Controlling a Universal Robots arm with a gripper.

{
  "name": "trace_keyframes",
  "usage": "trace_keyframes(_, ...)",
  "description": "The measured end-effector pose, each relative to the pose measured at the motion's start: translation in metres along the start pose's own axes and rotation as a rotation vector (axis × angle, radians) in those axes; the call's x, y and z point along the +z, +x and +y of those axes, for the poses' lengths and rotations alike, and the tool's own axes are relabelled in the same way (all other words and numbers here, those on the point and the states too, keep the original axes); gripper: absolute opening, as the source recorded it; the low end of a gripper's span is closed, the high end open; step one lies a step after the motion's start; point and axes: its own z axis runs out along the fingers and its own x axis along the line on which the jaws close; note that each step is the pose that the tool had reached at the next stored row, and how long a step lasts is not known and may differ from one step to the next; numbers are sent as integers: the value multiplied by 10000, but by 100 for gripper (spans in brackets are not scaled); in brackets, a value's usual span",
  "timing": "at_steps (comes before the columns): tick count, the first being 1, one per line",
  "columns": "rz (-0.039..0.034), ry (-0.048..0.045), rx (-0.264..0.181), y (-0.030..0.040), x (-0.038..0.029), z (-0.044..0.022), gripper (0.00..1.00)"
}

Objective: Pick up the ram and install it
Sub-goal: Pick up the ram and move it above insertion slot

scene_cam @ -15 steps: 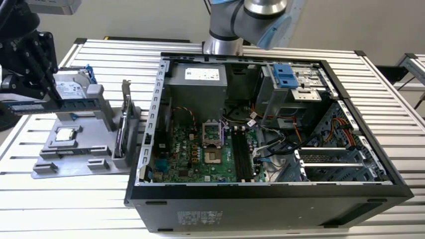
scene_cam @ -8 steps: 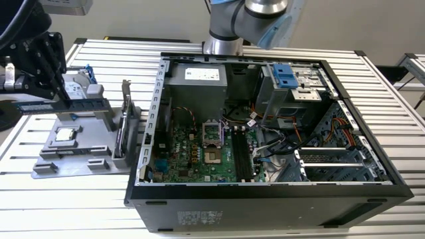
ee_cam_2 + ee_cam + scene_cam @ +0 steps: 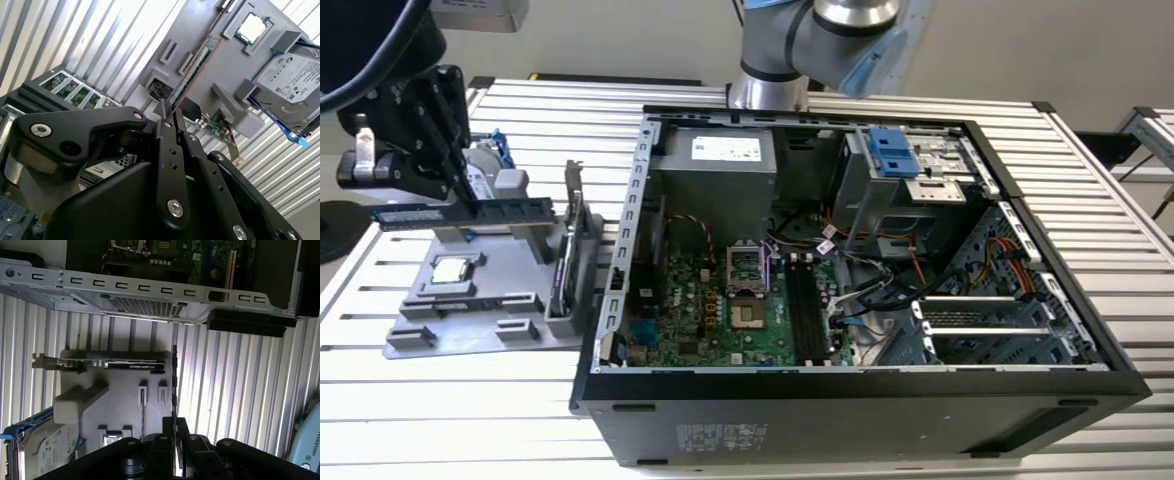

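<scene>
- The ram [image 3: 467, 212] is in the pincer's [image 3: 173, 422] grip, level, with its long side running from 9 to 3 o'clock in the exterior view.
- In the first wrist view the ram [image 3: 173, 385] shows edge-on as a thin dark line coming straight out from between the fingers [image 3: 161, 442], which are closed tight on both its faces.
- It hangs over the far part of the grey tray [image 3: 494, 325]. I cannot tell whether it is clear of the tray's posts.
- On the tray, the square silver chip [image 3: 454, 270] sits at 6 o'clock of the ram in the exterior view.
- The drive [image 3: 290, 80], with its blue bracket, lies at about 12 o'clock of the ram.
- A card [image 3: 574, 240] stands on edge at the tray's 3 o'clock side, just beside the ram's free end.
- The open case [image 3: 854, 400] lies at 3 o'clock of the tray, its green board [image 3: 720, 320] facing up.
- Tray and case both rest on the ribbed metal table [image 3: 427, 400].
</scene>
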Motion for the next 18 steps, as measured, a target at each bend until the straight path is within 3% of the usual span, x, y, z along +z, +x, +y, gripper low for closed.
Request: trace_keyframes(18,5,44,-1,-23,-2,268,0)
